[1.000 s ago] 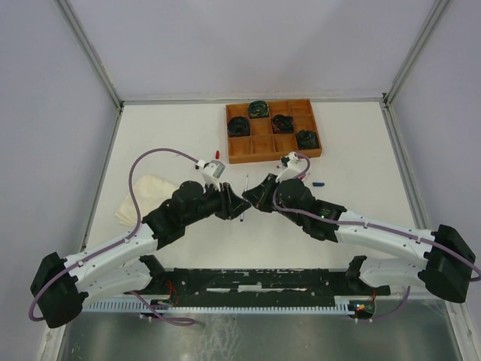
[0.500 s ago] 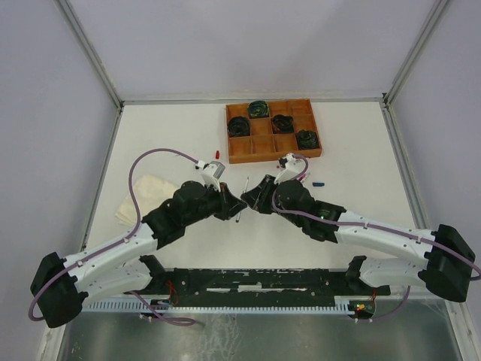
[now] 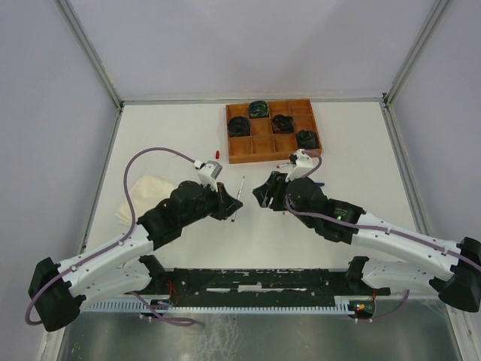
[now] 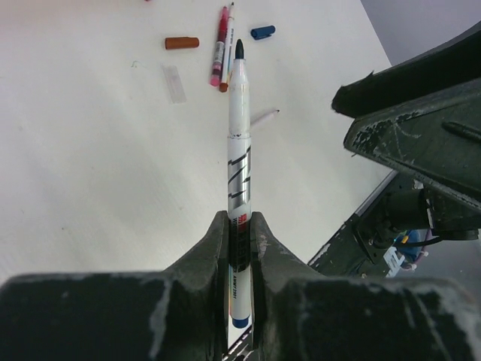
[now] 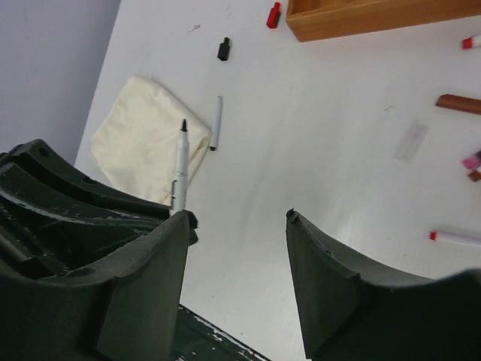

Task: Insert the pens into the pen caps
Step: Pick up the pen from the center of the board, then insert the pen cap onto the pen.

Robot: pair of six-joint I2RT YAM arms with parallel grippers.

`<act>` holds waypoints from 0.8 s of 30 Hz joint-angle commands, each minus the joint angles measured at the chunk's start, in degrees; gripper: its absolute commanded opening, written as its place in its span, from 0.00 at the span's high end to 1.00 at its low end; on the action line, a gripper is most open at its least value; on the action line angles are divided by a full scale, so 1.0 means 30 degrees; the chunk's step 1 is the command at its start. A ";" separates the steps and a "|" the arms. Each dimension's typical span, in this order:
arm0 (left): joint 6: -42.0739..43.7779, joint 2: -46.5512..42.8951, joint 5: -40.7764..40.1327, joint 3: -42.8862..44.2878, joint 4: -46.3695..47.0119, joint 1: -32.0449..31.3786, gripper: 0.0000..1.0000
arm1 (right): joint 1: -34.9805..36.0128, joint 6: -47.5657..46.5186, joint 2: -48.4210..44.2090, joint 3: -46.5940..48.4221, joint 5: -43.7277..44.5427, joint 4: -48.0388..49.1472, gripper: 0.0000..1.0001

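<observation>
My left gripper [image 4: 239, 219] is shut on the blue-ended rear of a white pen [image 4: 238, 143], whose bare black tip points away from it. From above, this pen [image 3: 240, 191] sticks out of the left gripper [image 3: 231, 207] over the table's middle. A short way to the pen's right, my right gripper [image 3: 262, 193] is open and holds nothing; its jaws [image 5: 239, 219] stand wide apart. Lying on the table are a brown cap [image 4: 182, 43], a blue cap [image 4: 262, 31], a black cap [image 5: 224, 48] and a red cap [image 5: 273, 14]. Another pen [image 5: 216, 122] lies by the cloth.
A wooden tray [image 3: 252, 147] with dark coiled cables stands at the back. A folded cream cloth [image 3: 139, 197] lies at the left. A pink pen [image 4: 219, 47] and a red-tipped pen [image 5: 455, 238] lie loose on the right side of the table.
The right gripper has opened, let go of the pen and drawn back to the right. The left gripper has shut on the pen and now holds it alone.
</observation>
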 commanded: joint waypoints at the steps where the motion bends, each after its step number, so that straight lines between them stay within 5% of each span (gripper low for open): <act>1: 0.1488 -0.0805 -0.0988 0.1332 -0.0802 -0.0017 0.97 | 0.0049 -0.2286 -0.0830 0.1438 0.2787 -0.3463 0.36; 11: 0.3025 -0.1127 -0.1904 0.3223 -0.4457 -0.0037 0.97 | -0.1634 -0.5493 -0.0261 0.3929 0.3801 -1.0595 0.18; 24: 0.3925 -0.2081 -0.3802 0.4265 -0.7722 -0.0020 0.97 | -0.9318 -1.1597 0.5446 0.6320 -0.2852 -1.1782 0.17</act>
